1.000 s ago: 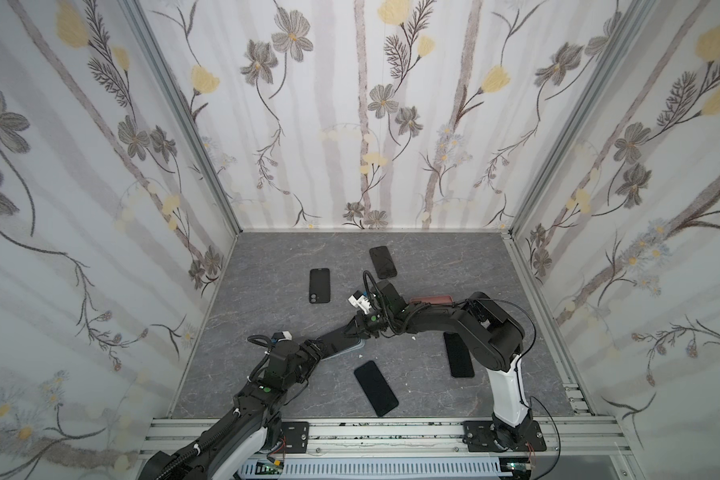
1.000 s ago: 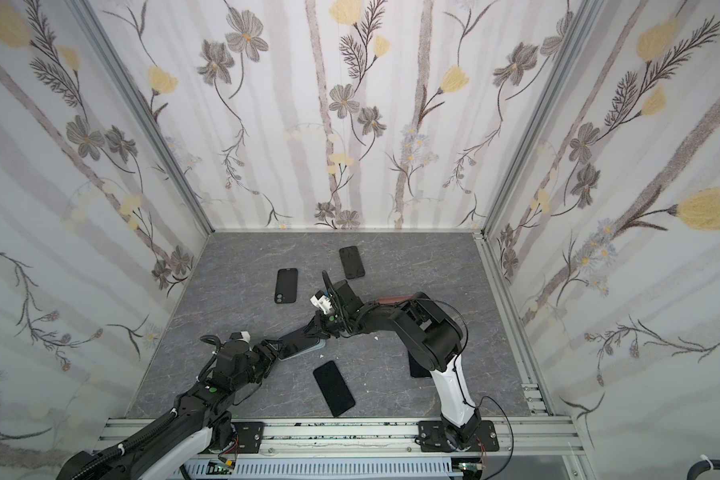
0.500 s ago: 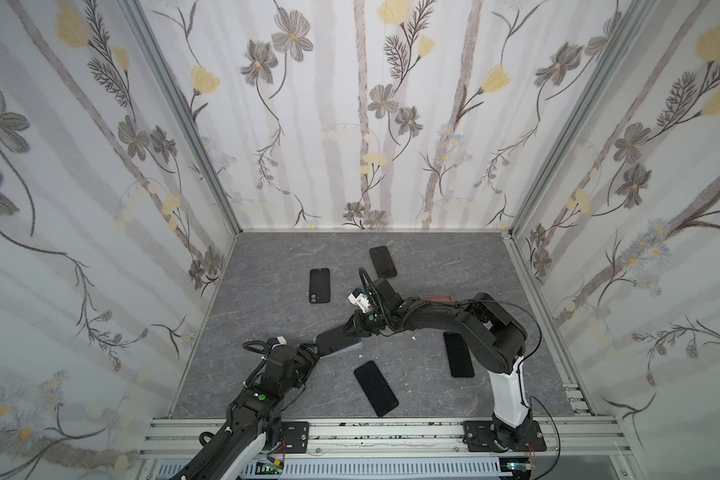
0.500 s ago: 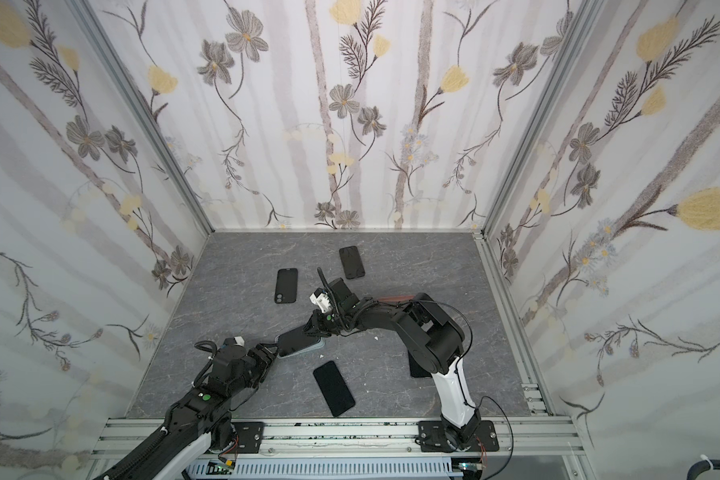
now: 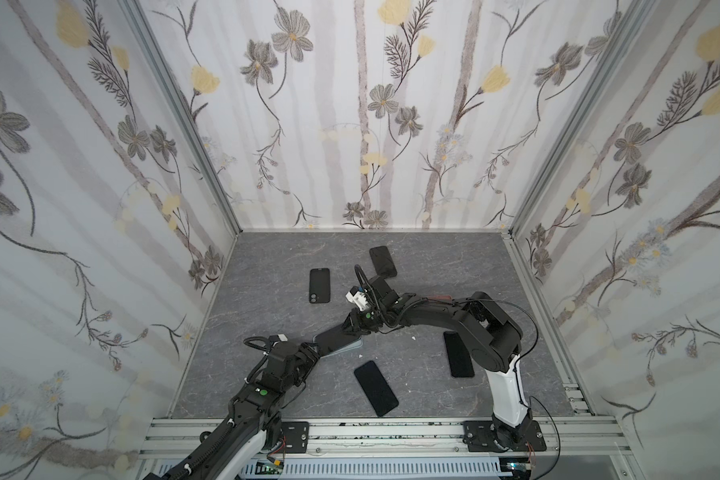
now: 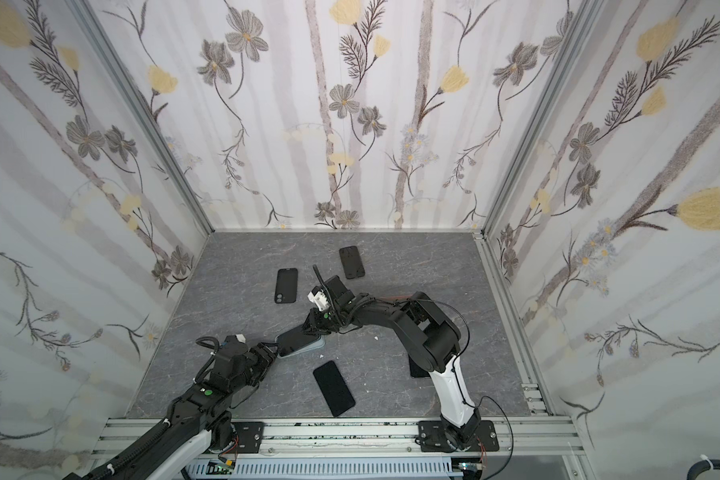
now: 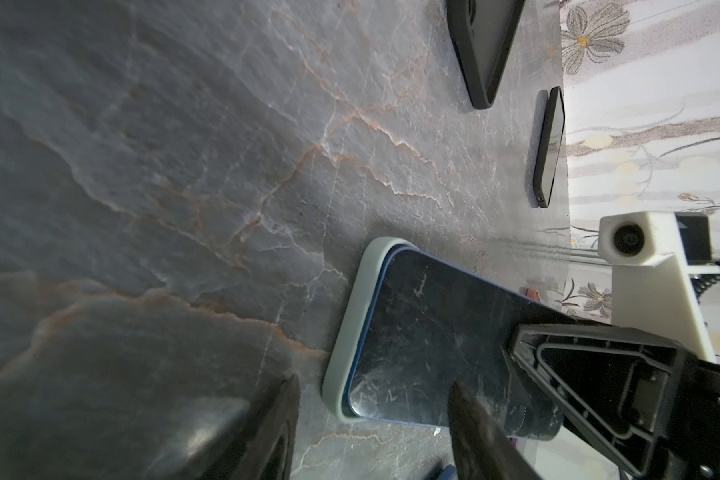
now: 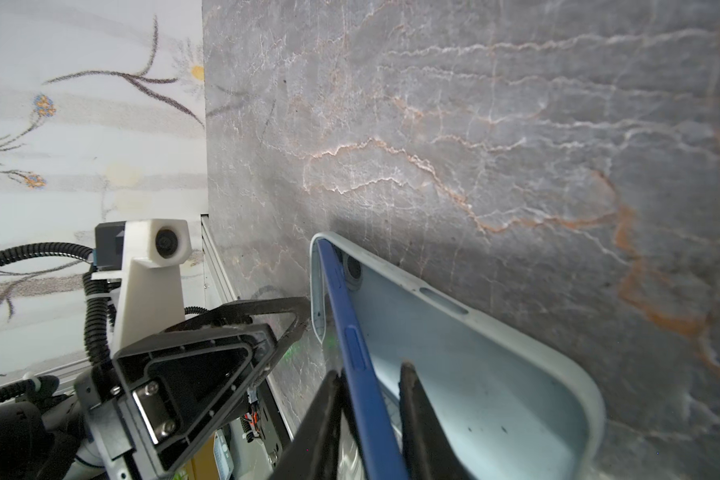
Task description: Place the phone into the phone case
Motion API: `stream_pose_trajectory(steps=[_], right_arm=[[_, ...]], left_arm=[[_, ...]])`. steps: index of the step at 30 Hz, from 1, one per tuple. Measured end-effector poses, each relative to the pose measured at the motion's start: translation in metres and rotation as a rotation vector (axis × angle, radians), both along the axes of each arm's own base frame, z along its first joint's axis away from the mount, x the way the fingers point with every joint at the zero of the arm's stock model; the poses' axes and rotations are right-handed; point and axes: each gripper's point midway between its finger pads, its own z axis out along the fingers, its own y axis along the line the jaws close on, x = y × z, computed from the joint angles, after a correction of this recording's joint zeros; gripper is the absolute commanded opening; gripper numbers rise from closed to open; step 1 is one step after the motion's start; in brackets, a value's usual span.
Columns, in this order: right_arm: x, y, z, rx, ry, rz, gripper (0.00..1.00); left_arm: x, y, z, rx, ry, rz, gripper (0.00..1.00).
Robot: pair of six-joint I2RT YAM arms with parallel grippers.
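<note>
I am seating the phone [image 5: 336,336], tilted in the case [image 8: 495,374] at lower centre of a top view, right gripper [image 8: 370,370] parted loosely astride its raised edge, left gripper [image 7: 373,381] spread at the case's end; next, it needs pressing flat.

A black case [image 5: 319,285] and a black phone [image 5: 376,387] are laid flat, well apart, on the grey veined table [image 5: 267,316].

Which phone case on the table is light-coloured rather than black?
The pale blue-grey silicone case, with the blue-edged dark-screened phone tilted into it; the black ones lie flat, apart from it.
</note>
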Motion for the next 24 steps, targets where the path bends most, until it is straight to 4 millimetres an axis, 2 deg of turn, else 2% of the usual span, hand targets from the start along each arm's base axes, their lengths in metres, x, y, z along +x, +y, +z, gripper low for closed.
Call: stream_pose_trajectory(steps=[10, 16, 24], right_arm=[[0.004, -0.009, -0.009, -0.092, -0.023, -0.002, 0.41], [0.01, -0.013, -0.002, -0.13, -0.057, -0.008, 0.49], [0.016, -0.019, 0.003, -0.176, -0.098, -0.006, 0.52]], left_arm=[[0.005, -0.004, 0.002, 0.026, -0.002, -0.036, 0.6], [0.002, 0.0, 0.004, 0.037, -0.007, -0.026, 0.59], [0.001, 0.005, 0.003, 0.058, 0.004, -0.017, 0.58]])
